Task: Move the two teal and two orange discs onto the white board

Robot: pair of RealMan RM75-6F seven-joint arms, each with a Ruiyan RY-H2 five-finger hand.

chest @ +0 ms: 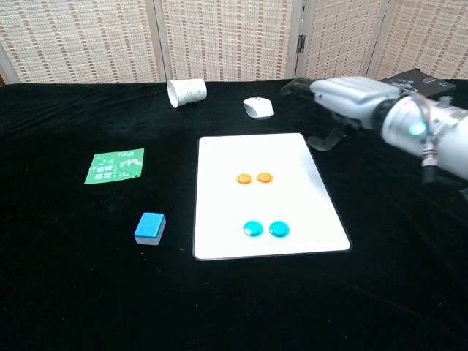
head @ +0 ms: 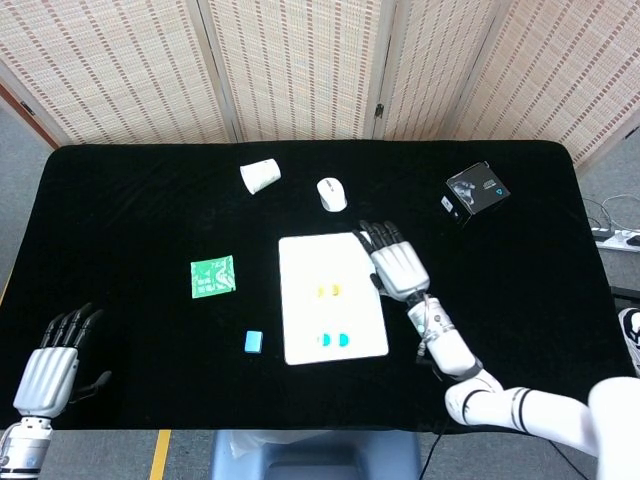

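- Head view: the white board [head: 300, 262] lies on the black surface [head: 130, 210], carrying 2 orange discs [head: 328, 291] side by side at its middle and 2 teal discs [head: 333, 340] side by side near its front edge.
- The right hand [head: 398, 265] hovers just beside the board's right edge, fingers spread wide, holding nothing.
- The left hand [head: 52, 365] hangs at the surface's front left corner, fingers straight, empty.
- Chest view: a paper cup [chest: 186, 92] on its side, a mouse [chest: 258, 107], a green packet [chest: 115, 165] and a blue block [chest: 150, 227] sit off the board.

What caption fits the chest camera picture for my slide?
Two orange discs and two teal discs lie on the white board; right hand open above the table.
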